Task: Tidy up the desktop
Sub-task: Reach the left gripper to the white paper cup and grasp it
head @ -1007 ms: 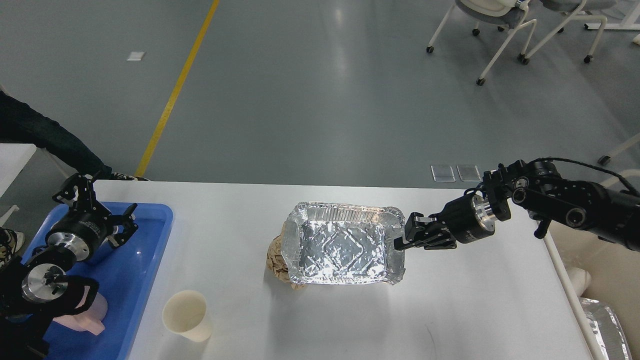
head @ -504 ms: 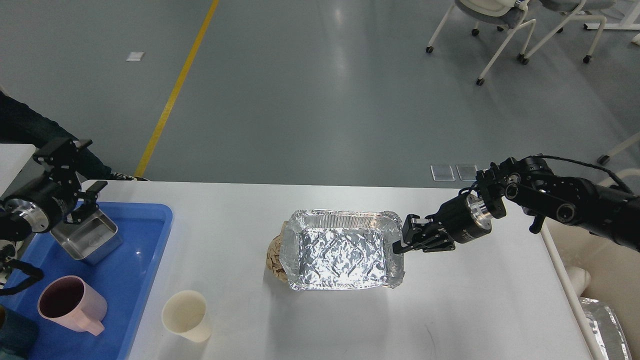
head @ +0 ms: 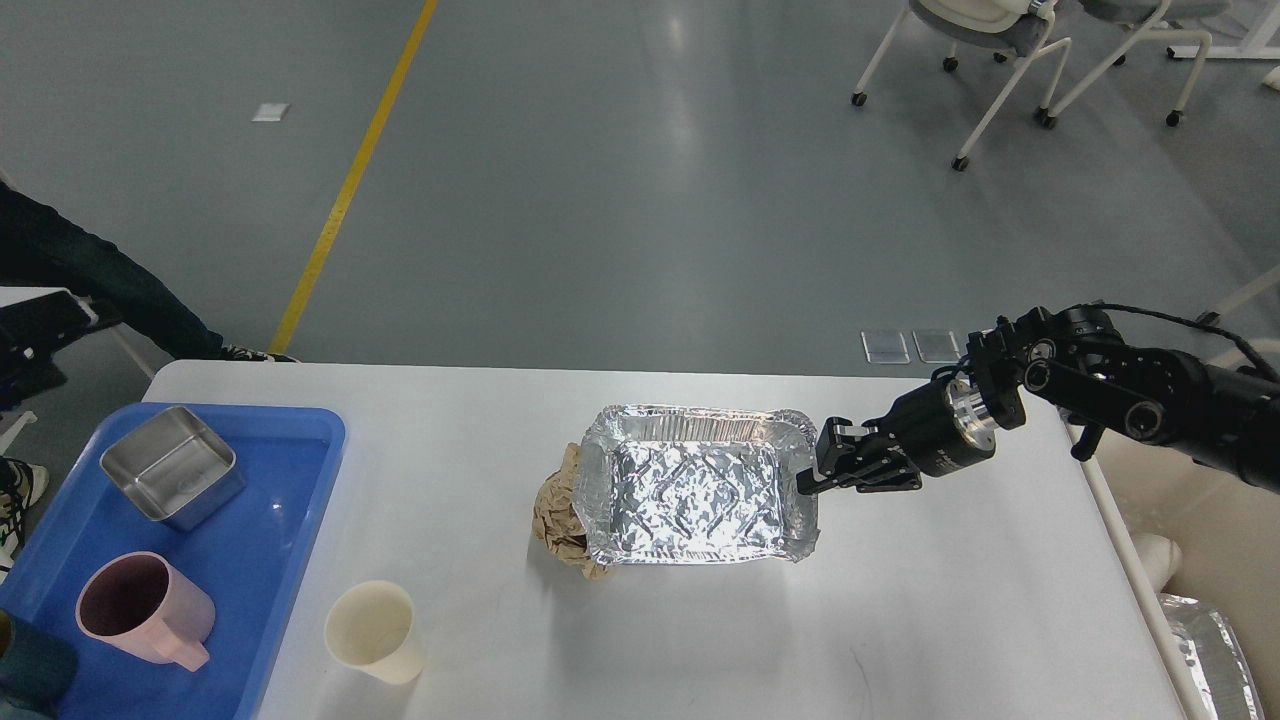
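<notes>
The white desktop (head: 900, 620) fills the lower view. A silver foil tray (head: 695, 490) is held up in the air over its middle, empty, its left end hanging above a crumpled brown paper ball (head: 556, 515). My right gripper (head: 812, 478) comes in from the right and is shut on the foil tray's right rim. A cream paper cup (head: 372, 630) stands upright on the desktop at the front left. Of my left arm, only a dark part (head: 40, 330) shows at the left edge, off the desktop; its fingers cannot be told apart.
A blue plastic tray (head: 290, 470) at the desktop's left end holds a square steel container (head: 172, 478) and a pink mug (head: 140, 610). A cream bin (head: 1200, 530) with foil in it (head: 1210, 650) stands off the right edge. Chairs stand far back.
My left arm has left the steel container in the blue tray and drawn back off to the left. My right gripper has shifted the foil tray slightly right and away.
</notes>
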Robot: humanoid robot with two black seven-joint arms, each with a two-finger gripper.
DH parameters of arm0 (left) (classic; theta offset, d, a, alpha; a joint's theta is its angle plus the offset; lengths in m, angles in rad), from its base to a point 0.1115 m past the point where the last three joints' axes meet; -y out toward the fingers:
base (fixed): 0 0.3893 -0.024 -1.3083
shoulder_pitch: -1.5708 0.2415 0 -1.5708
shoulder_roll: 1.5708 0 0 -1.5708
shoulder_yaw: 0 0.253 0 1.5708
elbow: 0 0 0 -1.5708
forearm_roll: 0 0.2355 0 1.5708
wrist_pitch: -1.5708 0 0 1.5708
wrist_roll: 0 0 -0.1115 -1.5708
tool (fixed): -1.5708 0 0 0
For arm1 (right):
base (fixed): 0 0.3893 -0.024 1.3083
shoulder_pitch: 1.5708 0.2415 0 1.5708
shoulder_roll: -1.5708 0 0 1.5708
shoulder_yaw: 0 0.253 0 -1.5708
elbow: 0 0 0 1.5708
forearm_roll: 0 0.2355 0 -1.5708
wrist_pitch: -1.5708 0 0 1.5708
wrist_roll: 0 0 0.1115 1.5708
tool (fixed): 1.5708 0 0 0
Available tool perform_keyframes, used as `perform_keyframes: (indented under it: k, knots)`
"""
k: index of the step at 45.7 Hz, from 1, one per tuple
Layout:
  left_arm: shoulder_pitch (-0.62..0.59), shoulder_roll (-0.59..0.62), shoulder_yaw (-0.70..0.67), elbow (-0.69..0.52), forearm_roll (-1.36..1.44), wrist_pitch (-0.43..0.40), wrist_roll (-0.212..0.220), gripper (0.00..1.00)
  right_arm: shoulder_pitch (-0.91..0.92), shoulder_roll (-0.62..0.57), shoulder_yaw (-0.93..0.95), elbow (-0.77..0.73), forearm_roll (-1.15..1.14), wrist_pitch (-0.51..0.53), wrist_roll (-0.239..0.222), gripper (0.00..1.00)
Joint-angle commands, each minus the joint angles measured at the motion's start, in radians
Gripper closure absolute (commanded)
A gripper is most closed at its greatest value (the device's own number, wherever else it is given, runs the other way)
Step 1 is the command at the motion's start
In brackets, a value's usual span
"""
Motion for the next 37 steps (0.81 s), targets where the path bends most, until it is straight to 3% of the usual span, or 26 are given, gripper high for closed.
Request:
perform_keyframes:
  k: [1,8,14,25,37]
  knots:
    - [0.018,0.112,0.063,-0.099,0.006,0.011,0.0,0.03,-0.003,0.0,0.0,0.0,0.0,-0.005,0.001,1.0]
    - [0.018,0.204,0.143,-0.22,0.006,0.084,0.0,0.03,-0.005,-0.018,0.003,0.0,0.0,-0.005,0.004,1.0]
    - [0.018,0.192,0.2,-0.245,0.006,0.129,0.0,0.03,-0.01,-0.022,0.003,0.002,0.0,-0.006,0.005,1.0]
    - [0.021,0.086,0.214,-0.226,0.05,0.135,0.003,0.03,-0.011,-0.032,0.006,0.006,0.0,-0.008,0.008,1.0]
    - [0.028,-0.11,0.218,-0.222,0.365,0.138,0.015,0.03,-0.016,-0.029,0.008,0.006,0.002,-0.006,0.008,1.0]
